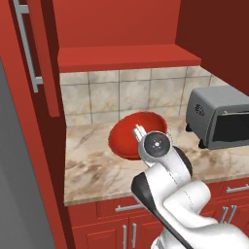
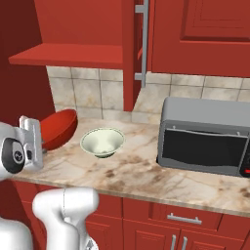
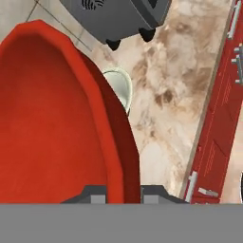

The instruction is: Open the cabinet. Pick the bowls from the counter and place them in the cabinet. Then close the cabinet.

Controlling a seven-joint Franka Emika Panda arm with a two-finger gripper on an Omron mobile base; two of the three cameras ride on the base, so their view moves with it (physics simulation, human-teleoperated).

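My gripper (image 3: 123,197) is shut on the rim of the wide glossy red bowl (image 3: 52,118), which is tilted on its edge above the marble counter (image 1: 92,170). From the base views, the gripper (image 1: 138,131) (image 2: 38,134) grips the near rim of the red bowl (image 1: 131,138) (image 2: 59,127). The smaller pale greenish-white bowl (image 2: 102,141) (image 3: 119,85) stands upright on the counter (image 2: 141,171) just right of the red one. The cabinet's left door (image 1: 29,48) stands open, baring its red shelf (image 1: 129,57) (image 2: 68,53). Its right door (image 2: 200,29) is open too.
A grey toaster oven (image 1: 219,121) (image 2: 205,141) stands on the counter to the right of the bowls. The open right door's edge with its silver handle (image 2: 141,39) hangs above the counter's middle. Red base cabinets (image 2: 185,224) run below the counter's front edge.
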